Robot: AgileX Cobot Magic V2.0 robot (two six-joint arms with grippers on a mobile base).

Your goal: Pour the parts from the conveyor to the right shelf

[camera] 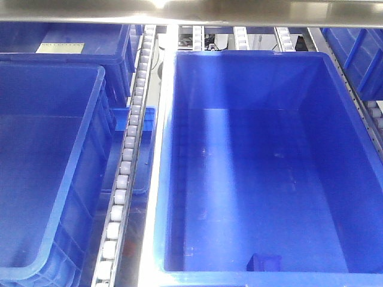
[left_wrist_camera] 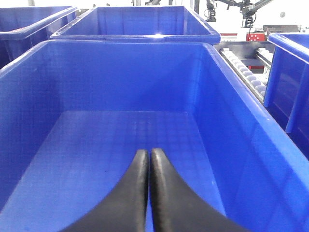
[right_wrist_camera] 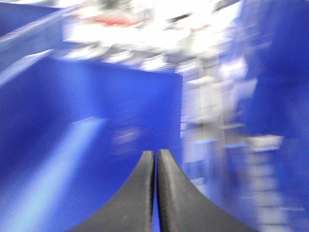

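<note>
One part [camera: 263, 262], a small blue cube, lies on the floor of the large blue bin [camera: 187, 149] by its near wall, on the right shelf [camera: 157, 179]. The shelf shows as steel rails with a row of white rollers [camera: 128, 149]. The conveyor is out of view. My left gripper [left_wrist_camera: 148, 152] is shut with nothing between its black fingers and hangs inside an empty blue bin [left_wrist_camera: 120, 77]. My right gripper [right_wrist_camera: 156, 153] is shut too, in front of a blurred blue bin wall [right_wrist_camera: 96, 106]. Neither gripper appears in the front view.
A second blue bin [camera: 54, 67] stands left of the roller row, with more bins behind it. In the left wrist view another bin [left_wrist_camera: 140, 21] stands beyond, and rollers [left_wrist_camera: 246, 72] and a further bin [left_wrist_camera: 289, 72] lie to the right. A blurred steel frame [right_wrist_camera: 203, 111] rises right of my right gripper.
</note>
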